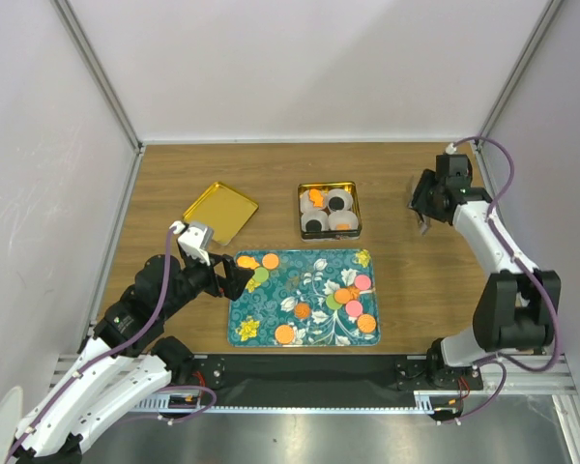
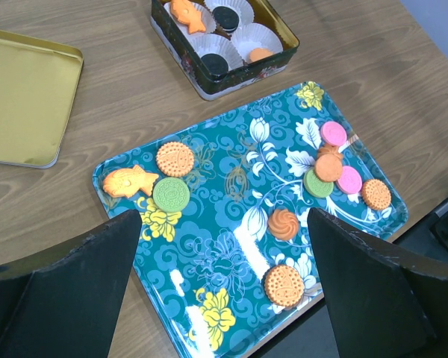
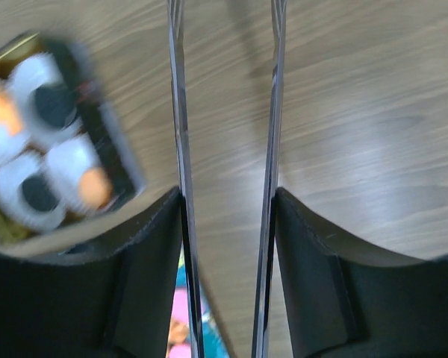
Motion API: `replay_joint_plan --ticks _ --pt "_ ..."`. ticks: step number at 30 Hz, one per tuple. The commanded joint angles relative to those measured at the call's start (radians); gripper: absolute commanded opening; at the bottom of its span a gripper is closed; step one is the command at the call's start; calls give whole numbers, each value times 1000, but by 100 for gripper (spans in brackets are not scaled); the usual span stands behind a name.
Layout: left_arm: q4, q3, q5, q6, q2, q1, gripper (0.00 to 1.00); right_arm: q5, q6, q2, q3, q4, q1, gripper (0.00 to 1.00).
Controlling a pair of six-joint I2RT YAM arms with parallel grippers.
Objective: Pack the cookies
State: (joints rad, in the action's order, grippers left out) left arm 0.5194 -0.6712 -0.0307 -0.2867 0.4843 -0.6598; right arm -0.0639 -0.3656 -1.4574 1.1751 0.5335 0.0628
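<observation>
Wide apart and empty, my left fingers (image 1: 234, 280) hang over the left end of the tray. My right fingers (image 1: 424, 215) are far off over the right back part of the table (image 1: 406, 280), and they are clamped on a pair of thin metal tongs (image 3: 178, 112) whose two blades stand apart with nothing between them.

On the brown wooden table, a teal flowered tray (image 2: 231, 171) lies nearest me. Behind its left end sits a flat gold lid (image 1: 219, 211), and just behind its middle a small dark tin (image 1: 330, 236) stands open. Four white paper cups (image 2: 248, 36) fill the tin.

Most of the cookies (image 2: 175, 158) lie loose on the tray. At the left end a round orange one, a fish-shaped orange one (image 2: 131, 182) and a green one (image 2: 171, 195) sit close together. At the right end two pink, one green and three orange make a cluster (image 2: 328, 167). Between these groups, nearer me, lie an orange swirl (image 2: 284, 224) and an orange round one (image 2: 284, 285). Four more cookies are already in the cups: an orange fish, two black and one small orange
</observation>
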Motion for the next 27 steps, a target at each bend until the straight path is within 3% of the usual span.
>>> replay_joint_plan --ticks 1,10,18,21,27 --pt "-22 -25 5 7 -4 -8 100 -33 -39 -75 -9 -145 -52 55" --pt "-19 -25 6 7 0 -8 100 -71 -18 -311 75 -175 -96 60" --pt "-19 -25 9 7 27 -8 100 -25 -3 -377 57 -155 -101 68" --pt "-19 -24 5 7 39 -9 100 -7 1 -386 43 -147 -101 72" --pt "-15 -25 -15 1 65 -8 100 4 -4 -357 1 -151 -103 91"
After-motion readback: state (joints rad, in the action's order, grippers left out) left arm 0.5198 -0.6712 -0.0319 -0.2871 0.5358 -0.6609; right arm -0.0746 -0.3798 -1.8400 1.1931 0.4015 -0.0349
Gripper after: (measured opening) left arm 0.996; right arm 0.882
